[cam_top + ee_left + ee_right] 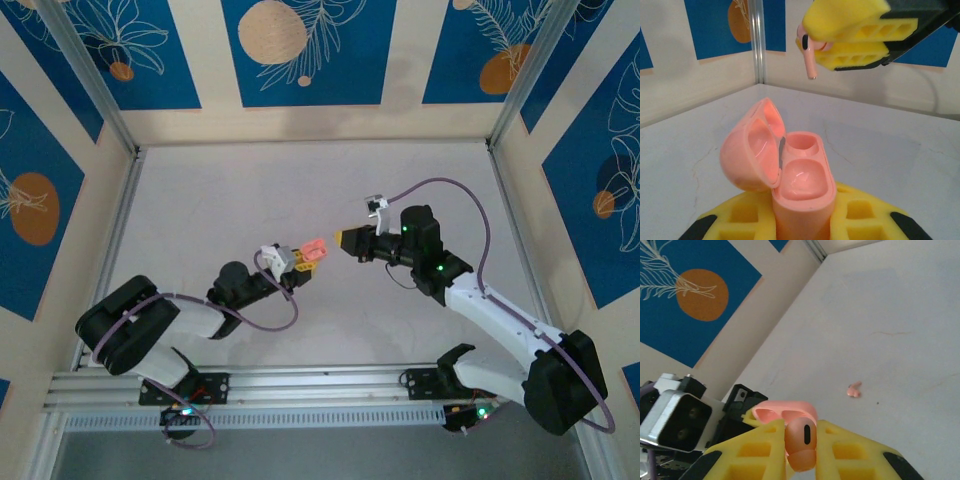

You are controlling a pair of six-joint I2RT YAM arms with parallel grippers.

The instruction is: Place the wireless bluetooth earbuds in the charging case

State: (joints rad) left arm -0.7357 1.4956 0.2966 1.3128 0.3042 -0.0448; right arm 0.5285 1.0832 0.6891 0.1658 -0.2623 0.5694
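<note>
My left gripper (297, 262) is shut on the salmon-pink charging case (802, 190) and holds it upright. The lid (747, 150) is swung open to the left, and both sockets inside are bare. My right gripper (343, 240) hovers just right of the case (314, 249), shut on one pink earbud (804, 432). From the left wrist, that earbud (810, 57) hangs stem-down from the yellow fingers (850, 20), above and beyond the case. The second earbud (854, 389) lies loose on the table past the case (785, 412).
The white tabletop (250, 200) is walled by blue-and-cream patterned panels, with metal posts in the far corners (115, 110). An aluminium rail (300, 385) runs along the near edge by the arm bases.
</note>
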